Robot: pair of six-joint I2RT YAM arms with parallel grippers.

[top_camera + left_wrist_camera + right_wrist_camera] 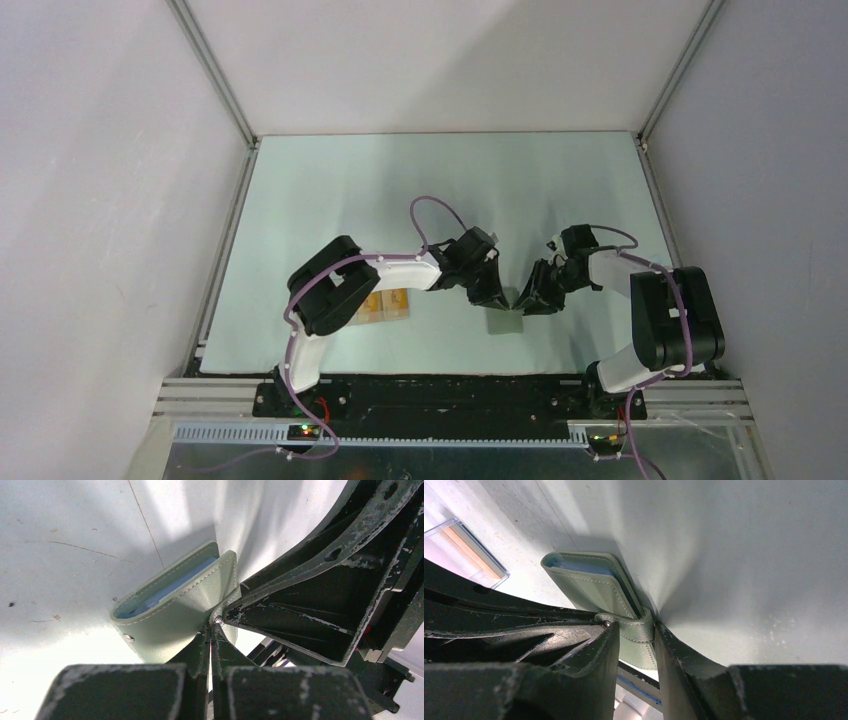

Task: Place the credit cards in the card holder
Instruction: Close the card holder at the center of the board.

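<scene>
The pale green desk (pixel 350 200) carries everything. The left arm (pixel 330 285) rises from its base at the near edge, folds at the elbow and reaches right along the desk. The right arm (pixel 675 320) bends high near the right edge and reaches back left, so the two wrists meet nose to nose a little right of the middle, in the near half of the desk.

A clear plastic box (pixel 444 540) lies near the near edge, left of the middle, partly under the left arm's elbow. The credit cards (pixel 392 300) show inside it as an orange-tan stack.

The card holder (pixel 170 610) is held between the two wrists, grey-green with a light blue inside showing at its open side. Whether it touches the desk I cannot tell.

The left gripper (pixel 209 635) has its fingers pressed together on a thin edge of the card holder beside the snap. The right gripper (pixel 636 640) has its fingers set narrow, clamping the snap tab (pixel 638 630) from both sides.
</scene>
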